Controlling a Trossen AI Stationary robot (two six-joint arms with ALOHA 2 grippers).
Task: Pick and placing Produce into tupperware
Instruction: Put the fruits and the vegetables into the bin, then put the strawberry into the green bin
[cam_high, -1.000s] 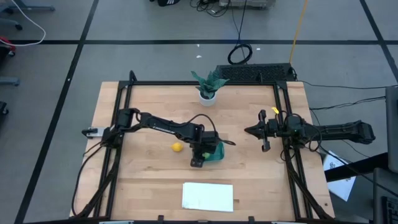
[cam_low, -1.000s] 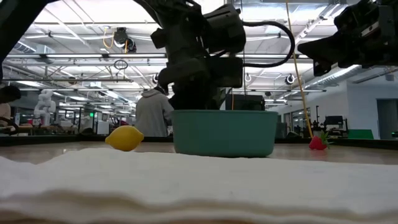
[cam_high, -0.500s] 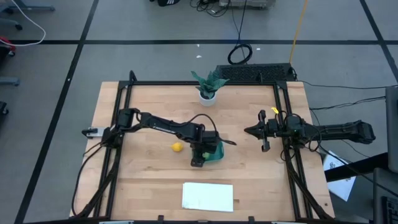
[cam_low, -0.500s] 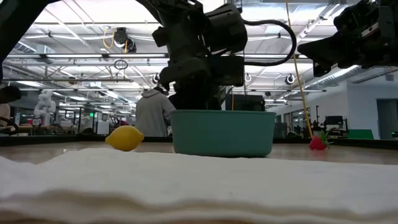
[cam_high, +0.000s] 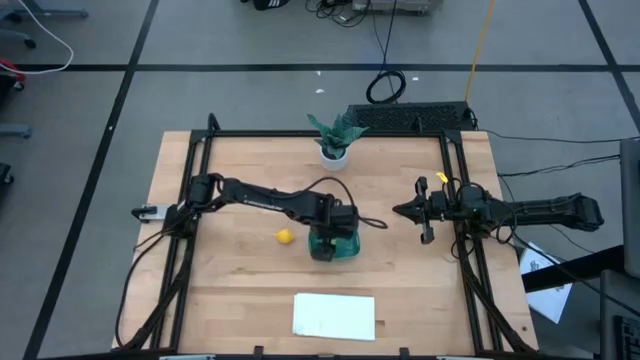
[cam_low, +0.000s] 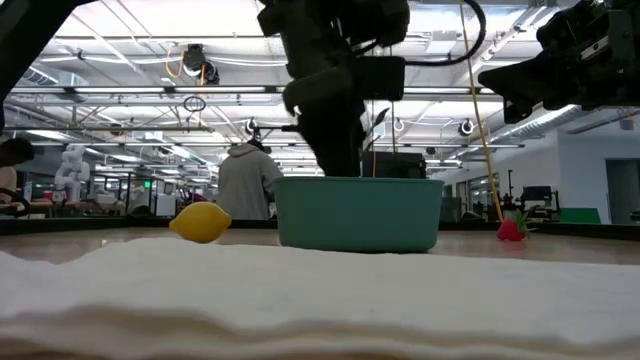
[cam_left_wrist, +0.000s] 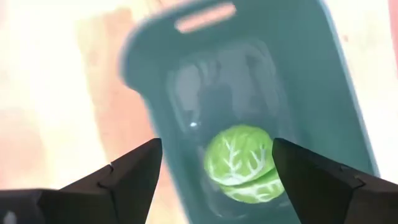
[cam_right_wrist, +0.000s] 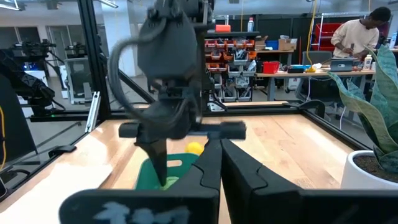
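- Done: the green round piece (cam_left_wrist: 241, 163) lies on the floor of the teal tub (cam_left_wrist: 348, 99), lower centre of the left wrist view, with nothing gripping it.
- The left gripper (cam_left_wrist: 217, 180) hangs over the tub near the middle of the high view; its fingers stand apart on either side of the green piece, touching neither it nor, as far as can be seen, the tub walls.
- Left to do: the yellow lemon-like piece (cam_high: 284, 237) sits on the wooden table (cam_high: 230, 290) just left of the tub (cam_high: 345, 246).
- Also left: the small red piece (cam_low: 511, 230) rests on the table at the right of the low view, well apart from the tub.
- The right gripper (cam_high: 399, 211) waits right of centre in the high view, fingers together and holding nothing.
- Judged so, one of three pieces is in and two remain.
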